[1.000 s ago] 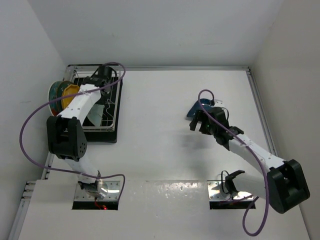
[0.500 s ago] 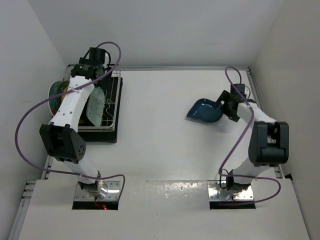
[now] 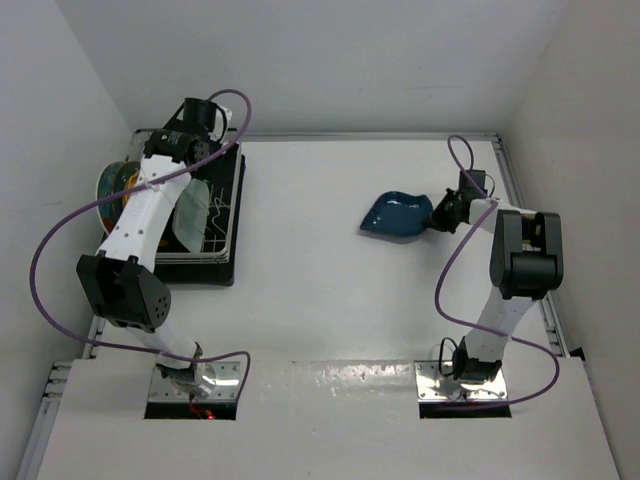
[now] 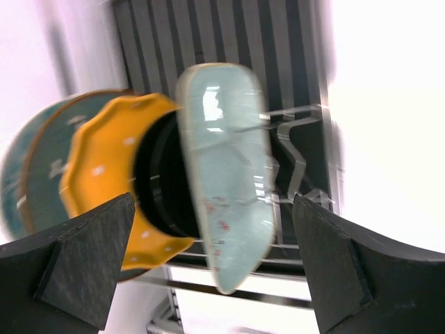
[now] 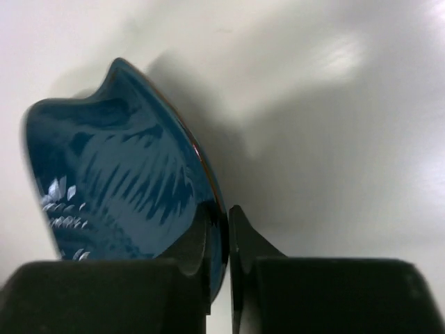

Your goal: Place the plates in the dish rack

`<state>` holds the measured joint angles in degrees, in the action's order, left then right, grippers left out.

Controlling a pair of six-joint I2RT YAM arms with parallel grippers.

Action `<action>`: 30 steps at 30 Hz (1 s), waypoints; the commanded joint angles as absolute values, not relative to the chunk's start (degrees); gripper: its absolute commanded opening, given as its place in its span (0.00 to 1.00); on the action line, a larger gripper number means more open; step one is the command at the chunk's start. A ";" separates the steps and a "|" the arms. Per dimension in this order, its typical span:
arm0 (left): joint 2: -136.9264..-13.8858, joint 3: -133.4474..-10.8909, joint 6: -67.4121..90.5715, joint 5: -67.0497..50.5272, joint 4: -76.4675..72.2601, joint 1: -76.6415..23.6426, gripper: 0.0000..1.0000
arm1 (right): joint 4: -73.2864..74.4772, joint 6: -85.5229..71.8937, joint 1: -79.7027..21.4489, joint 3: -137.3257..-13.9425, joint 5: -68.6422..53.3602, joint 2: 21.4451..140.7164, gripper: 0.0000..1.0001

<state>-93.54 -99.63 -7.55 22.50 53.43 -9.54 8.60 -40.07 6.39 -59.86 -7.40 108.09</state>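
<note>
**Fig.** Top and wrist views, loading nearly done by our judgement. We counted one dish rack (image 3: 222, 272) at the far-left corner of the worktop (image 3: 320, 300). In it stood one pale mint tray (image 4: 222, 181), one yellow scalloped plate (image 4: 97, 202), at least one black dish (image 4: 156, 188) betw. them, and two teal-faced plates (image 4: 31, 181) behind. Any others were hidden.

The left gripper (image 4: 212, 209) hung over the rack, jaws wide, holding nothing.

One plate lay outside: the dark blue leaf plate (image 5: 118, 174), at the right side, well apart from the rack. It lay roughly flat, its rim pinched in the right gripper (image 5: 219, 243). We could not tell whether it touched the worktop.

Left to do, in our view: carry it across and slot it betw. tines.
</note>
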 commanded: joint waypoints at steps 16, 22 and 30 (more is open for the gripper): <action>-103.80 -102.91 -10.55 -23.46 51.50 -24.52 0.99 | -18.27 -47.63 -14.49 -49.58 -28.65 94.92 0.00; -108.72 -102.49 -8.62 -17.94 50.45 -24.52 0.99 | -29.96 -56.76 -19.51 -47.37 -30.49 94.83 0.00; -104.16 -96.51 -8.61 -21.26 49.83 -19.16 0.80 | -35.68 -58.09 -21.45 -47.11 -31.46 92.81 0.00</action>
<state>-109.32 -98.00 -8.36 -17.89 50.85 -20.73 -23.24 -53.98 -21.15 -45.87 -27.66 97.73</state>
